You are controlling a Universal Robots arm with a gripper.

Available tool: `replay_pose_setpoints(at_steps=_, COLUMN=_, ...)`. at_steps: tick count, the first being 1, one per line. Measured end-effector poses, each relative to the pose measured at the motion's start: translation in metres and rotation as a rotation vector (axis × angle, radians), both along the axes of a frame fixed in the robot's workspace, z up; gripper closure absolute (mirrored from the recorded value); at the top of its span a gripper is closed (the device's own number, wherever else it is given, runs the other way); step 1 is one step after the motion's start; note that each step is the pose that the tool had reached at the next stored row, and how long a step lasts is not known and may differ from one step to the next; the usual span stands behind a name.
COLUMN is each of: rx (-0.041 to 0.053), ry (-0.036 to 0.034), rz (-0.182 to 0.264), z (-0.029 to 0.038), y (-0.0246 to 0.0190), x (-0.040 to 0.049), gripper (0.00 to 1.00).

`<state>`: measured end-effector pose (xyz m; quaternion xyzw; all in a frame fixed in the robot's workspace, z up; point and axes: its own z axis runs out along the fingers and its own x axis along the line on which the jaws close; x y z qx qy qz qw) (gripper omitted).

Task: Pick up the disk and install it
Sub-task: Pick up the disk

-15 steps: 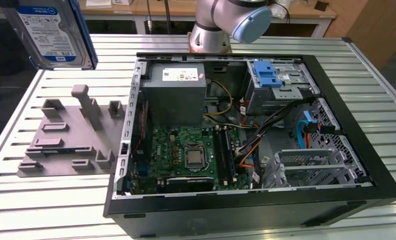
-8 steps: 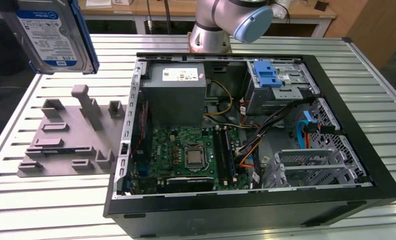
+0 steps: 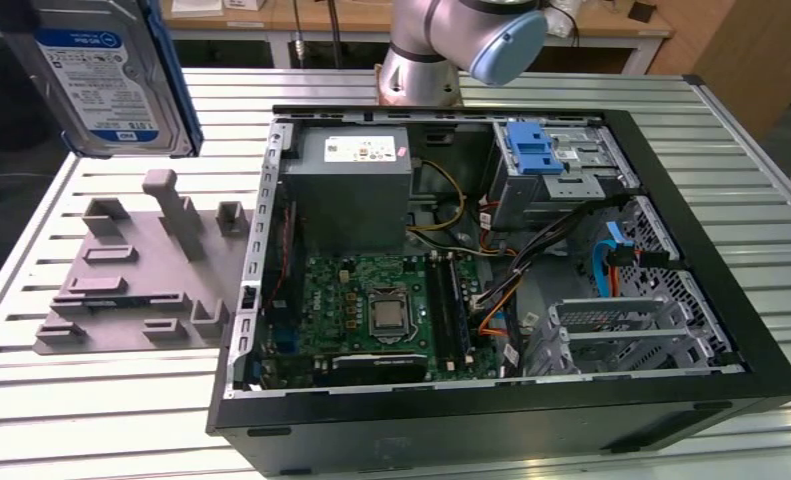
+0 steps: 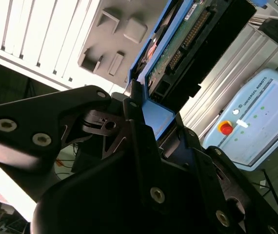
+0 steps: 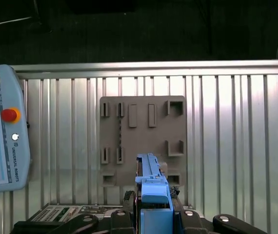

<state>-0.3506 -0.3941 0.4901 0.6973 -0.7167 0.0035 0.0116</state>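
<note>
The disk [image 3: 102, 75], a silver drive with a white-and-blue label in a blue carrier, hangs upright in the air at the exterior view's upper left, above a grey slotted fixture [image 3: 128, 270]. In the second wrist view my gripper [image 4: 151, 131] is shut on the carrier's blue end, and the disk [image 4: 178, 39] shows its green circuit-board side. The first wrist view looks along the disk's blue edge [image 5: 151, 187] between the black fingers [image 5: 122, 222], with the grey fixture [image 5: 144, 139] below it.
An open computer case [image 3: 755, 340] lies at the exterior view's right, with a grey power-supply box [image 3: 348, 185], a motherboard [image 3: 375, 305] and a drive bay bearing a blue latch [image 3: 545, 150]. The arm's base [image 3: 422, 70] stands behind the case. A teach pendant [image 5: 0, 131] lies on the slatted table.
</note>
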Motion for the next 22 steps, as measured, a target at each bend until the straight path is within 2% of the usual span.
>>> replay_pose_setpoints(at_steps=3, rx=0.0000, ry=0.0000, rz=0.000, z=0.0000, y=-0.0034, x=0.0033, gripper=0.64)
replay_pose_setpoints(at_steps=15, rx=-0.0001, ry=0.0002, rz=0.000, z=0.0001, y=-0.0045, x=0.0040, gripper=0.64)
replay_pose_setpoints(at_steps=18, rx=-0.0001, ry=0.0002, rz=0.000, z=0.0001, y=-0.0072, x=0.0040, gripper=0.64)
replay_pose_setpoints(at_steps=22, rx=0.0000, ry=0.0001, rz=0.000, z=0.0000, y=-0.0134, x=0.0051, gripper=0.64)
